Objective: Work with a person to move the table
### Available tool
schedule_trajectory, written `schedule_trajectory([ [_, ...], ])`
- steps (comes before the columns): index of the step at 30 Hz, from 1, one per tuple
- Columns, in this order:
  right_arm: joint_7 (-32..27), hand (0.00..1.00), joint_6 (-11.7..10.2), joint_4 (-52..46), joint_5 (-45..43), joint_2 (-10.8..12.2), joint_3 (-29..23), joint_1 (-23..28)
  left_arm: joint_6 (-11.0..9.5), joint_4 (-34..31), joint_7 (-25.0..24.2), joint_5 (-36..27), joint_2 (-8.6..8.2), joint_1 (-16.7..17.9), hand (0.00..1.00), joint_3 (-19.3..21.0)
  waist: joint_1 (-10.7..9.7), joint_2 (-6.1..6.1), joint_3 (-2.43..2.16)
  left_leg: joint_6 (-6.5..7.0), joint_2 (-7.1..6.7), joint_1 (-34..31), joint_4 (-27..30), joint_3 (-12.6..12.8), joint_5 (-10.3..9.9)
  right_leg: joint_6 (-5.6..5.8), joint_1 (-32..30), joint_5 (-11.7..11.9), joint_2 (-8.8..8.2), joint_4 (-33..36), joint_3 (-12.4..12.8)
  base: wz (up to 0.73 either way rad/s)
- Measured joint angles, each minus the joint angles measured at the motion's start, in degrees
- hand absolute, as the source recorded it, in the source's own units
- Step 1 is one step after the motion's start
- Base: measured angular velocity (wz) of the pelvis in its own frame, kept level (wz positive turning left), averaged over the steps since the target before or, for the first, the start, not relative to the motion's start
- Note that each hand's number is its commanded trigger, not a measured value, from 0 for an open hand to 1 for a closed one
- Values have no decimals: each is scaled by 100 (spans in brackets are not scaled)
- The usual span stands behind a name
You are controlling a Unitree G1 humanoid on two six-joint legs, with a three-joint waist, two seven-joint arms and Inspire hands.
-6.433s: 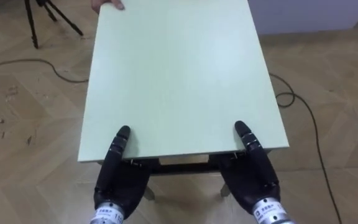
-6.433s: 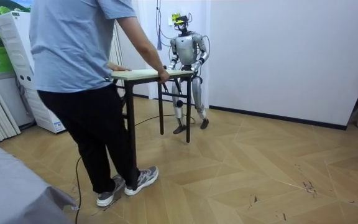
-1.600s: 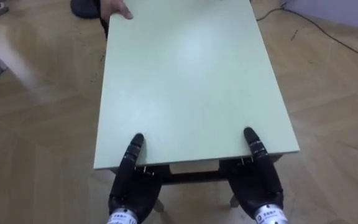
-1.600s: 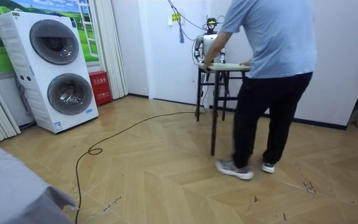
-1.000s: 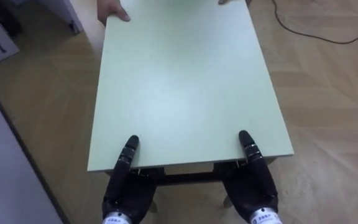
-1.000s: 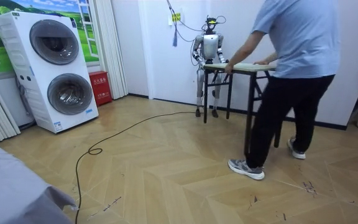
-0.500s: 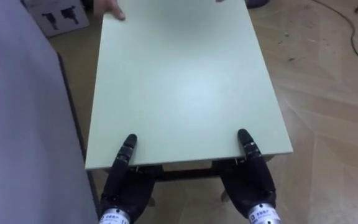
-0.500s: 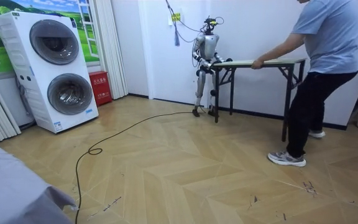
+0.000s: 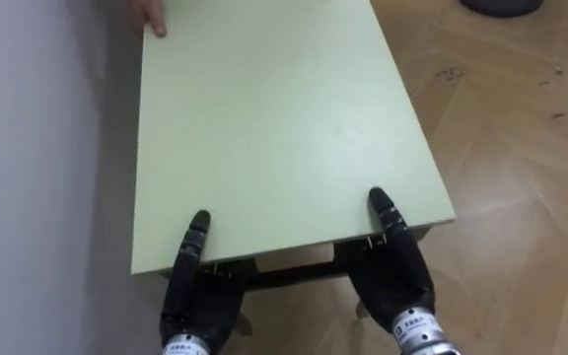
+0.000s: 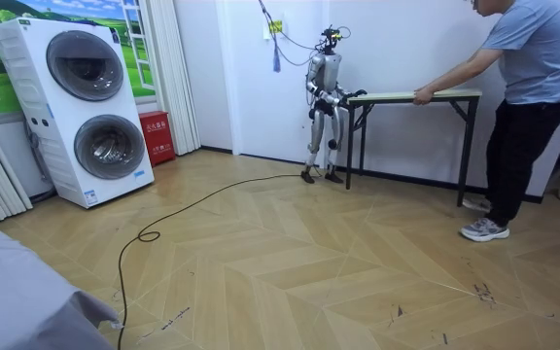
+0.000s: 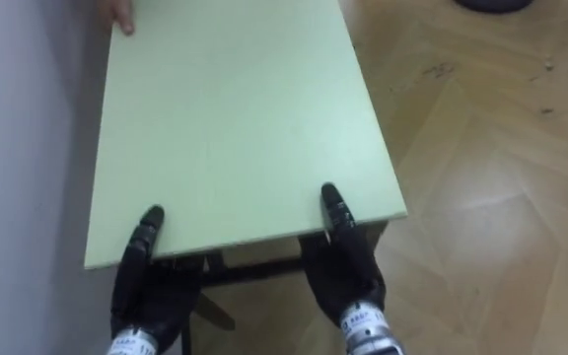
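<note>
the table (image 9: 274,118) has a plain pale green top and runs lengthwise away from the robot, its left long edge just beside a white wall (image 9: 37,148). to the right lies a wooden herringbone floor (image 9: 521,148), with a dark round object (image 9: 501,5) at the far right. dark frame parts show under the near edge of the top.

in the room view the table (image 10: 426,94) stands along the white wall, the robot at its end on the room view's left and a person (image 10: 528,87) at the other end, leaning forward with an arm stretched to the top. stacked washing machines (image 10: 76,107) stand far off at the room view's left, a red box (image 10: 158,136) beside them, and a dark cable (image 10: 202,199) curls over the floor.

the left hand (image 9: 197,296) is at the near edge close to the left corner, its thumb lying flat on the top. the right hand (image 9: 397,281) is at the near edge close to the right corner, thumb on top likewise. the rest of each hand reaches under the edge, so i cannot tell how tight either grip is. the person's hand (image 9: 149,15) rests on the far left corner of the top.
</note>
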Motion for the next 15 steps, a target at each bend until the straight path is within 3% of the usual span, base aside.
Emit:
schedule_trajectory([
  [2,-6,100,-8,-34,-23,23,-19,118,9,12,18,-49,58,14,100,-53,-76,-3,-46,28,-98,47,14,-22,-16,-87,-224,125,-99,258,-10,33],
  [7,-42,100,-2,-37,-61,26,-21,171,45,45,30,-51,105,46,100,-44,-55,-12,-48,163,-221,125,10,-79,-119,21,-157,83,-217,537,-99,13],
  [8,-79,100,-1,-29,-59,30,-21,237,85,128,39,-50,79,27,100,-56,-119,-10,-40,201,-275,240,10,-204,-145,69,-169,56,-266,737,-37,49],
  [10,-87,100,-2,-18,-63,32,-28,311,140,190,46,-50,85,8,100,-54,-240,-5,-34,231,-359,328,5,-470,-168,90,-272,-21,-245,788,334,58],
  [12,-87,100,7,-6,-76,38,-78,385,182,240,56,-35,102,-2,100,-87,-360,-35,-12,276,-459,416,9,-609,-196,113,-506,93,-207,498,746,53],
  [14,-86,100,4,-3,-71,29,-97,463,205,287,64,-35,164,-7,100,-90,-510,-52,-1,288,-576,512,-10,-820,-210,158,-487,338,-199,511,864,53],
  [15,-85,100,4,-2,-58,39,-88,473,215,285,66,-34,194,-9,100,-77,-460,-110,37,290,-567,576,-66,-788,-224,159,-413,342,-193,453,883,26],
])
